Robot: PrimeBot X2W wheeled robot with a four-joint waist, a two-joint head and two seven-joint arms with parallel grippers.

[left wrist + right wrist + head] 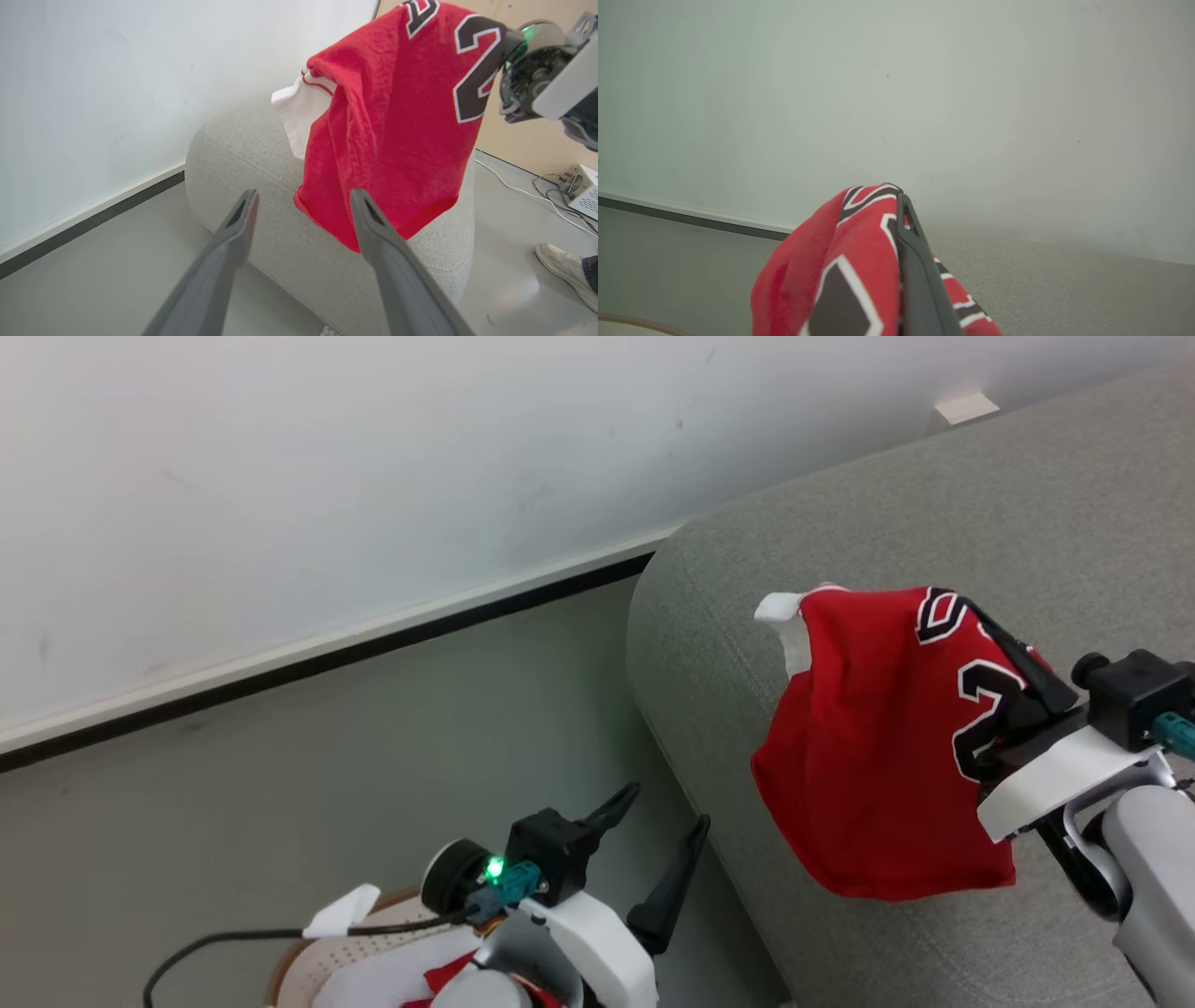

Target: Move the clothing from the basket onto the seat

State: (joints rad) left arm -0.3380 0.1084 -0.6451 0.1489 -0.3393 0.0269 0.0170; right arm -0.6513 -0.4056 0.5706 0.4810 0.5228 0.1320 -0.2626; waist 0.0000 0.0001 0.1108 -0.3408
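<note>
The right tool (971,609) is clenched on the red jersey (878,737), which hangs over the grey sofa (934,495). The left tool (665,807) stands released and empty above the basket (359,947), where more red clothing (446,978) lies, beside the sofa's rounded end

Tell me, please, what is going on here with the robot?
The robot is moving laundry from a basket to a grey sofa. The fingers of its right gripper are shut on a red numbered jersey, which hangs over the sofa's rounded end, not yet released. The left gripper, fingers open and empty, is by the basket, where more red and white fabric lies.
</note>
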